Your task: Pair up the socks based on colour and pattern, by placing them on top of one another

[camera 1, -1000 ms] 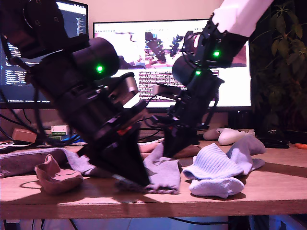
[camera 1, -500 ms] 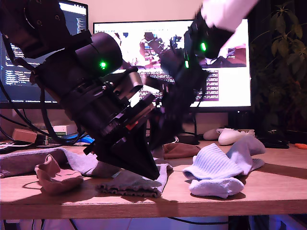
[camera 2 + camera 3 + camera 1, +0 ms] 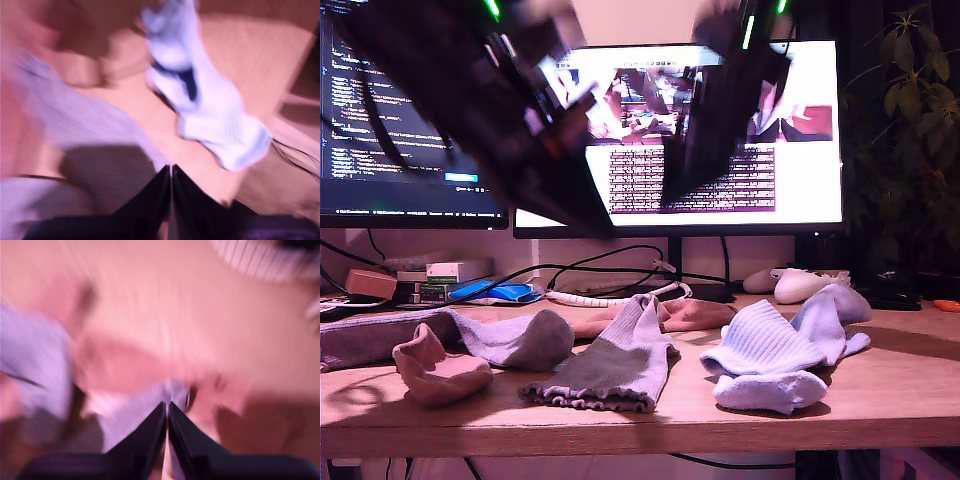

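Several socks lie on the wooden table (image 3: 880, 385). Toward the exterior view's left is a crumpled salmon-pink sock (image 3: 435, 372), with a grey-lilac sock (image 3: 510, 338) behind it. A second grey-lilac sock (image 3: 615, 365) with a ruffled cuff lies flat in the middle, and another salmon-pink sock (image 3: 698, 315) lies behind that. Two pale blue-white ribbed socks (image 3: 765, 355) (image 3: 832, 308) lie toward that view's right. Two blurred arms (image 3: 520, 120) (image 3: 720, 110) hang high above the table, touching nothing. My first gripper (image 3: 171, 172) is shut and empty above a pale blue-white sock (image 3: 215, 115). My second gripper (image 3: 167, 410) is shut and empty above a grey-lilac sock (image 3: 135, 412).
Two lit monitors (image 3: 800, 150) stand behind the table. A white coiled cable (image 3: 585, 297), a white mouse (image 3: 800, 284) and small boxes (image 3: 445, 272) lie along the back edge. A plant (image 3: 910, 130) fills the exterior view's right side.
Both arms have risen from the table to the top of the exterior view. The ruffled grey-lilac sock they were at now lies flat and uncovered.
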`<state>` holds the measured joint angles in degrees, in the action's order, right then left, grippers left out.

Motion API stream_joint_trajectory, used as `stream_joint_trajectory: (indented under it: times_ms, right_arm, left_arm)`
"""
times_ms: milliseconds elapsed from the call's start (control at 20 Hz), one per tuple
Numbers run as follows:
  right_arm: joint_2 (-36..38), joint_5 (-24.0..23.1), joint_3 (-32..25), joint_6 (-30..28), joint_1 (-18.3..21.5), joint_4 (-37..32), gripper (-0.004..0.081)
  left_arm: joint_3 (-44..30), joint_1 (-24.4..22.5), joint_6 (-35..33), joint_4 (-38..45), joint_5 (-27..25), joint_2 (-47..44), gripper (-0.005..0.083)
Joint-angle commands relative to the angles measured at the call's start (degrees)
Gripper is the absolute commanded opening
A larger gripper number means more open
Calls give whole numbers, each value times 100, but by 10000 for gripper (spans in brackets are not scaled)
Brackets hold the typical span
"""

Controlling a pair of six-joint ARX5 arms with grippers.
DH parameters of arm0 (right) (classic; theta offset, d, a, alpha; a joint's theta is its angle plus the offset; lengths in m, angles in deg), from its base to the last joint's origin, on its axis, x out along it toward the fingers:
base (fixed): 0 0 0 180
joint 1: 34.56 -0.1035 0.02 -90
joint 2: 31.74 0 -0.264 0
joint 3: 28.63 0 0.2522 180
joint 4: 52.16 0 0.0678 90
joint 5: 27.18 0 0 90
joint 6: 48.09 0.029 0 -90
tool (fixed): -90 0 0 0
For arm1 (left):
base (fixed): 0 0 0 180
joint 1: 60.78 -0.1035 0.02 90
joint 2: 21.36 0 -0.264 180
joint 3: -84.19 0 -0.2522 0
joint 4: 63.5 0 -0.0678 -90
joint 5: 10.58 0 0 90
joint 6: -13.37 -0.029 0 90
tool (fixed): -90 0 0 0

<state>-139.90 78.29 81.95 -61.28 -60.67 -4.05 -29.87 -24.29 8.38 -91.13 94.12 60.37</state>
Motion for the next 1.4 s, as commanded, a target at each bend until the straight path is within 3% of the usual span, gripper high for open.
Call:
stream_joint_trajectory:
  times_ms: [0, 150, 300, 500, 550, 650, 750, 1000, 1200, 1350]
  right_arm:
    - [249, -166, -321, 197, -90, -229, -11]
    - [850, -424, -1069, 319, -184, -721, -11]
    - [1613, -752, -2249, 461, -332, -1488, -11]
    - [2623, -859, -3792, 595, -603, -2124, -11]
    - [2813, -861, -4057, 595, -702, -2124, -11]
    - [3158, -907, -4496, 793, -857, -2048, -11]
    - [3403, -1010, -4669, 879, -1001, -1812, -11]
    - [3602, -1102, -4684, 868, -1060, -1729, -11]
    - [3602, -1099, -4684, 800, -1060, -1683, -11]
    - [3602, -1097, -4684, 713, -1060, -1687, -11]
  left_arm:
    - [-74, -229, -271, -149, -37, -76, -19]
    - [-74, -730, -721, -308, -7, -238, -19]
    - [-74, -1121, -944, -402, 256, -227, -19]
    - [-74, -1174, -1311, -407, 275, -184, 5]
    - [-74, -1174, -1298, -422, 278, -136, 49]
    - [-74, -1172, -739, -400, 278, 44, 273]
    - [-72, -1156, -352, -267, 273, 313, 496]
    - [57, -1029, 356, -72, 210, 1141, 649]
    - [330, -809, 511, 74, 127, 1541, 649]
    - [409, -691, 634, 170, -256, 1755, 637]
